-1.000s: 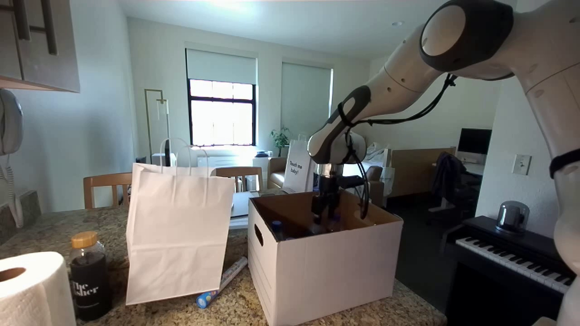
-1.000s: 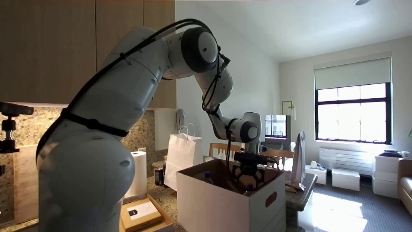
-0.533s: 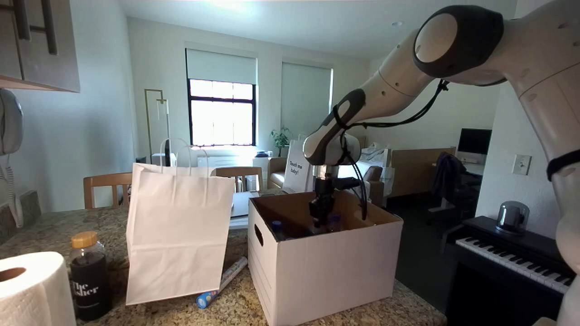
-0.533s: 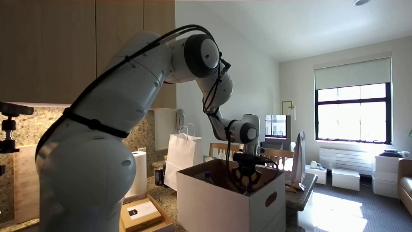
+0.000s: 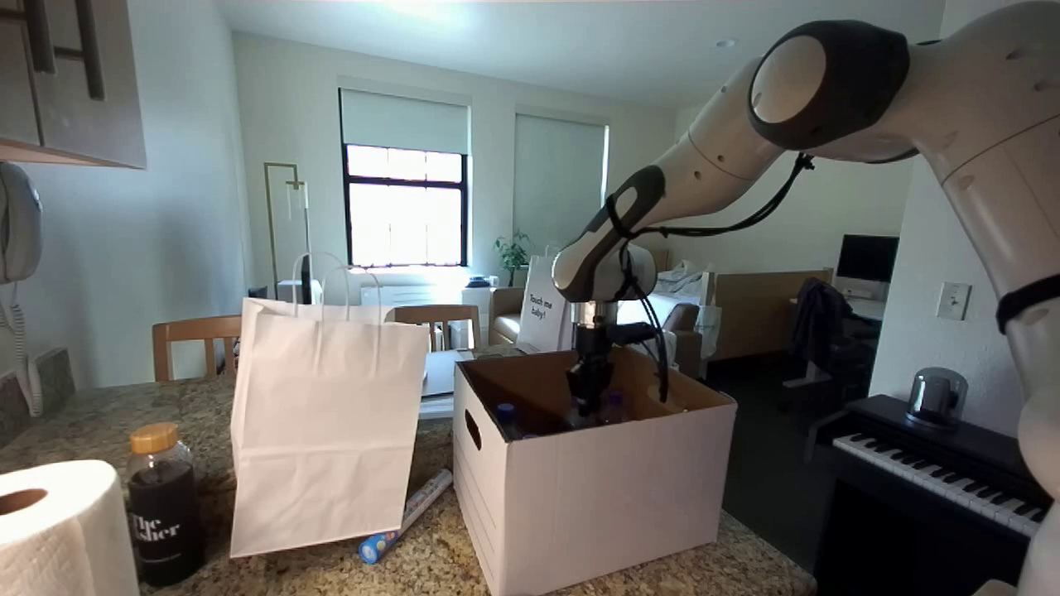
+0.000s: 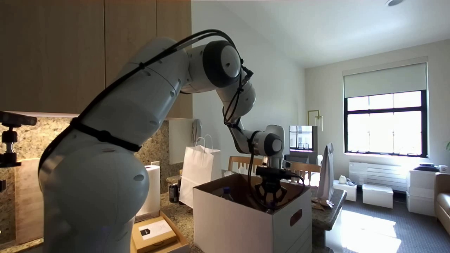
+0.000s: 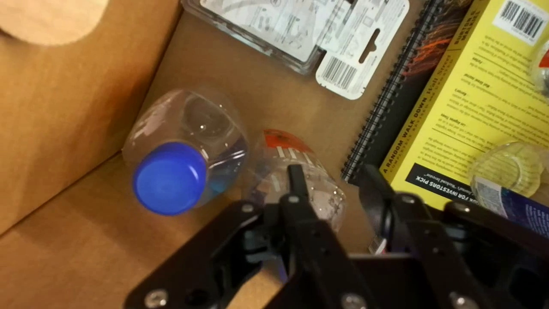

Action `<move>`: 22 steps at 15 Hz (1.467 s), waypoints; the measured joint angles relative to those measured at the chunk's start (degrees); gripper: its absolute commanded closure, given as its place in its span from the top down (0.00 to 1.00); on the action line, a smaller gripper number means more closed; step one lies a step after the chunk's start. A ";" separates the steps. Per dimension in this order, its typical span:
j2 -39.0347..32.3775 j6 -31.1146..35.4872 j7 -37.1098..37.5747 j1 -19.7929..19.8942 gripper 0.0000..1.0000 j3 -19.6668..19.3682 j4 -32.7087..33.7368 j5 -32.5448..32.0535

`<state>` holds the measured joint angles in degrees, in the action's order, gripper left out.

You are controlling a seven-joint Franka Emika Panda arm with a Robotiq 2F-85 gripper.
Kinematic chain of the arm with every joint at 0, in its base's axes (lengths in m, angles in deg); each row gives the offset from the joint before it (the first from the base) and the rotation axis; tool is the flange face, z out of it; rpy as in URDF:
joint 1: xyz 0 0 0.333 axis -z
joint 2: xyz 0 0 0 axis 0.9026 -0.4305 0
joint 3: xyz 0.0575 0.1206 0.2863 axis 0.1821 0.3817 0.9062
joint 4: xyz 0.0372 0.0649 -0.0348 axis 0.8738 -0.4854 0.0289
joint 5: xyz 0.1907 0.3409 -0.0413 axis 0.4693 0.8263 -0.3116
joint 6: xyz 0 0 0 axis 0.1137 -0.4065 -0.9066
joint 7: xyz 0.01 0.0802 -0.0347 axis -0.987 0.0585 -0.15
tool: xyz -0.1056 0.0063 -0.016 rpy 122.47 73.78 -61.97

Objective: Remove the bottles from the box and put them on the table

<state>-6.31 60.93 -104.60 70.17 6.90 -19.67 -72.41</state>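
Note:
The white box (image 5: pixel 613 497) stands on the speckled table (image 5: pixel 422 571); my gripper (image 7: pixel 334 182) reaches down inside it. In the wrist view a blue-capped bottle (image 7: pixel 169 178) stands in the box's corner. A clear bottle with a red patch (image 7: pixel 285 139) lies partly behind my left-hand finger (image 7: pixel 297 180). The jaws are partly drawn together, with brown box floor showing in the gap; nothing visibly spans it. That bottle's cap is hidden. Another clear bottle with a dark blue label (image 7: pixel 523 212) is at the right. In an exterior view, a bottle (image 6: pixel 226 193) shows farther from the gripper.
Inside the box are a yellow book (image 7: pixel 463 103), a spiral notebook (image 7: pixel 377 124) and a plastic blister pack (image 7: pixel 296 30). A white paper bag (image 5: pixel 327 422), a colourful tube (image 5: pixel 406 517) and a dark jar (image 5: pixel 161 513) stand or lie beside the box.
My gripper has sunk slightly into the box, and its fingers have come much closer together. The arm has lowered with it. The box has stayed in place.

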 measured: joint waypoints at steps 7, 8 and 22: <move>-1.62 -0.09 0.45 -0.62 1.00 -0.10 4.61 -1.53; -1.95 -0.43 0.95 -0.81 1.00 -0.13 5.13 -1.79; -5.04 -5.39 3.47 -1.66 0.15 -1.02 6.87 -2.31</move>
<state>-11.36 55.53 -101.13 68.51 5.88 -12.80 -74.71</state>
